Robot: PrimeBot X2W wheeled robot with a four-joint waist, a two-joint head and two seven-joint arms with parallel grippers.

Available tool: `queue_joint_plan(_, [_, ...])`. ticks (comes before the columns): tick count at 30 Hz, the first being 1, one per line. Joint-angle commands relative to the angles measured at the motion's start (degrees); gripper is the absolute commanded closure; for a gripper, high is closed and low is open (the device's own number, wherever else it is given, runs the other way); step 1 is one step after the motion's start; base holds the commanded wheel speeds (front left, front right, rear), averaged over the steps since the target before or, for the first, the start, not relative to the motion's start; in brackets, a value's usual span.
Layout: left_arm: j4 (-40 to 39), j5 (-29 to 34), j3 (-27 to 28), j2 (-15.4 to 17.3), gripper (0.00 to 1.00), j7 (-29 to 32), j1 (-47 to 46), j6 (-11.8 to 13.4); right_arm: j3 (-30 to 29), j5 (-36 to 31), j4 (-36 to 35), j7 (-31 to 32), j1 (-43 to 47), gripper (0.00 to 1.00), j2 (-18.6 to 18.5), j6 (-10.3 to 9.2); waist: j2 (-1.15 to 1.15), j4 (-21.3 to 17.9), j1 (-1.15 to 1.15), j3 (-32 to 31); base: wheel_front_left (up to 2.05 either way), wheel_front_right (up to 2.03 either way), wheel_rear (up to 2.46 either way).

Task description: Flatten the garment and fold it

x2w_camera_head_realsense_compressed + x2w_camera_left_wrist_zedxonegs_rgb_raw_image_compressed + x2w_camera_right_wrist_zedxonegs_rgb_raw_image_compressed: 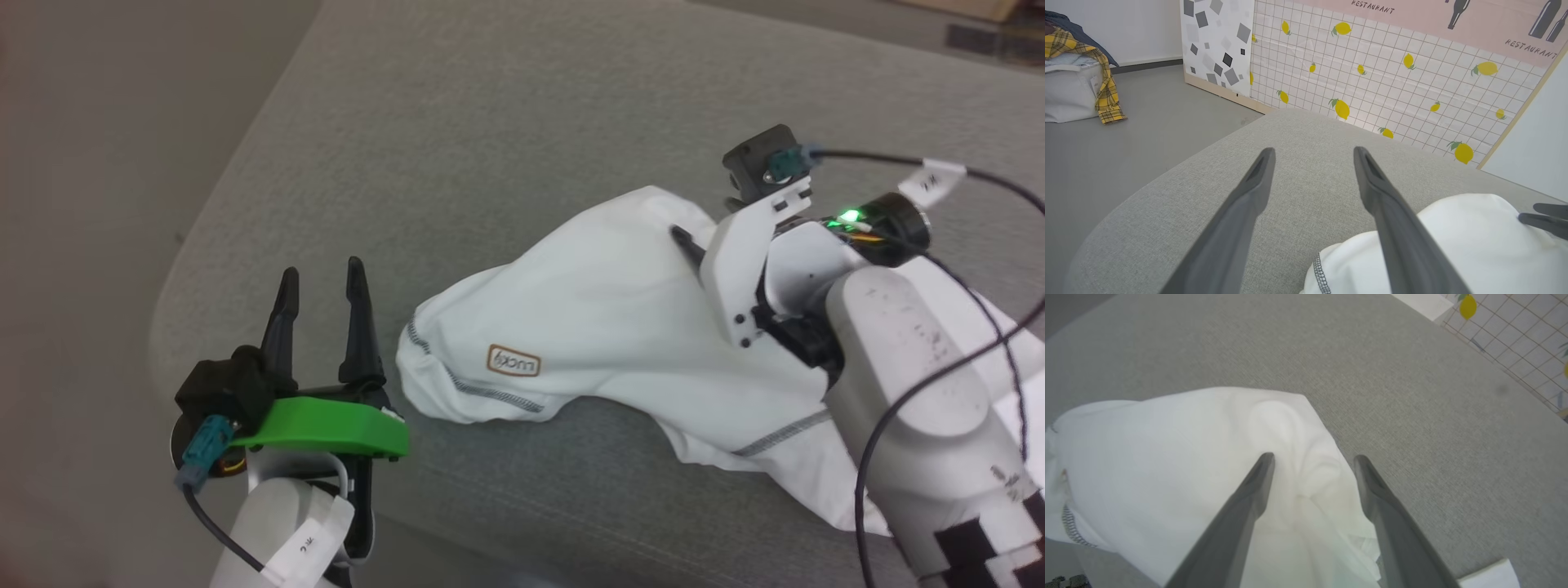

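The garment is a white T-shirt with grey stitched seams and a small brown-bordered patch. It lies bunched in a long heap on a grey cushioned surface. My left gripper stands open just left of the heap's seamed end, with nothing between its fingers. In the left wrist view the left gripper points over bare cushion, with the garment at lower right. My right gripper is open, its fingers straddling a raised fold at the far end of the garment. In the head view the right gripper is mostly hidden by its wrist.
The cushion's rounded edge drops to the floor on the left. A lemon-patterned panel stands behind the cushion. A pale bin with a yellow plaid cloth sits on the floor. A white flat corner lies near the right gripper.
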Motion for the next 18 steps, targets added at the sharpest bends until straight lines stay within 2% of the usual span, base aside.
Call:
queue_joint_plan(1, [0.1,0.2,-0.1,-0.3,0.00,-0.3,-1.0,-0.5,0.4,-0.5,2.1,2.8,-1.5,0.00,-0.9,-0.09,0.00,4.6,0.00,4.2,0.00,0.00,0.00])
queue_joint_plan(8, [0.5,-3.3,-3.1,-0.4,0.00,-0.3,-1.6,0.6,4.4,2.6,8.8,19.1,-3.6,0.00,-3.9,-0.09,0.00,7.3,0.00,5.6,0.00,0.00,0.00])
queue_joint_plan(9, [0.5,-3.6,-3.4,-0.4,0.00,-0.3,-1.5,0.8,5.2,3.8,8.8,20.9,-3.6,0.20,-4.5,-0.09,0.00,7.5,0.00,5.7,0.00,0.00,0.00])
queue_joint_plan(10, [0.5,-3.8,-3.5,-0.4,0.00,-0.3,-1.5,1.0,5.4,4.7,8.6,21.9,-3.7,0.58,-5.0,-0.09,0.00,7.6,0.00,5.8,0.00,0.00,0.00])
queue_joint_plan(11, [0.5,-3.9,-3.7,-0.4,0.00,-0.3,-1.5,1.1,5.9,5.8,7.9,22.3,-3.8,0.84,-5.5,-0.09,0.00,7.6,0.00,5.9,0.00,0.00,0.00])
queue_joint_plan(12, [0.5,-4.1,-3.8,-0.4,0.00,-0.3,-1.6,1.2,5.8,6.3,6.8,21.7,-4.2,1.00,-6.2,-0.09,0.00,7.6,0.00,6.1,0.00,0.00,0.00])
queue_joint_plan(14, [0.5,-4.3,-3.8,-0.4,0.00,-0.3,-1.7,1.4,6.3,5.9,5.1,20.2,-5.0,1.00,-7.5,-0.09,0.00,7.5,0.00,6.5,0.00,0.00,0.00])
queue_joint_plan(18, [0.6,-4.5,-4.0,-0.4,0.00,-0.3,-2.4,1.7,3.3,2.6,1.7,13.9,-8.9,1.00,-10.4,-0.09,0.00,7.1,0.00,6.6,0.00,0.00,0.00])
